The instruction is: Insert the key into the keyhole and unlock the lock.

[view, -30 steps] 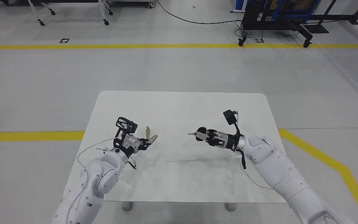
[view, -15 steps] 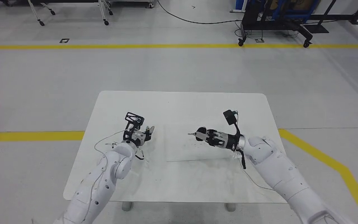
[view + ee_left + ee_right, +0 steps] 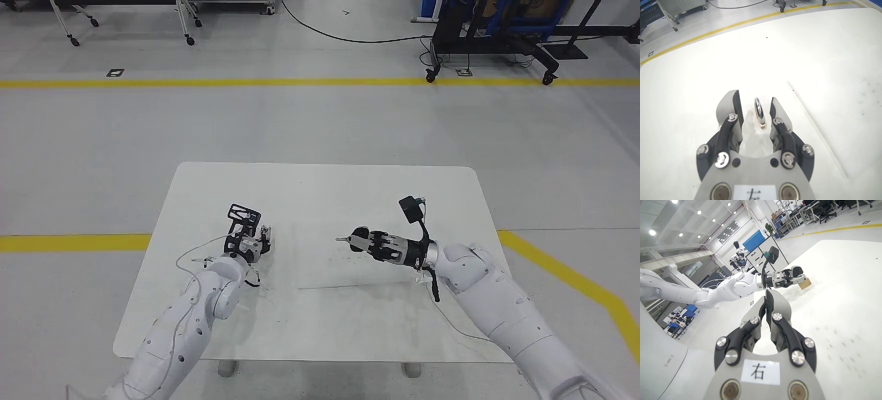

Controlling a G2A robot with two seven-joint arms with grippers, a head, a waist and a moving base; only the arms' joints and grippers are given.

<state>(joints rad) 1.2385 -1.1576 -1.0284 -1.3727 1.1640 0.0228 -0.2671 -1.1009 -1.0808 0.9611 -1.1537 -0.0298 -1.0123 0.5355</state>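
Note:
A small brass padlock (image 3: 759,113) with a silver shackle stands on the white table (image 3: 330,190). My left gripper (image 3: 756,106) is open and straddles it, a finger on each side with a gap to both. From above, the padlock (image 3: 266,240) and left gripper (image 3: 262,243) sit left of the table's middle. My right gripper (image 3: 358,241) hovers right of centre, shut on a thin metal key (image 3: 344,240) whose tip points left toward the lock. Through the right wrist camera, the key (image 3: 766,291) sticks out past the right gripper (image 3: 767,295), facing the padlock (image 3: 805,283).
A thin white sheet with a raised edge (image 3: 810,117) covers the near right part of the table. Open tabletop lies between the two grippers. Yellow floor tape (image 3: 300,82) and wheeled racks are beyond the table.
The left arm has lowered its gripper toward the table, shifting slightly right. The right arm and key have not moved.

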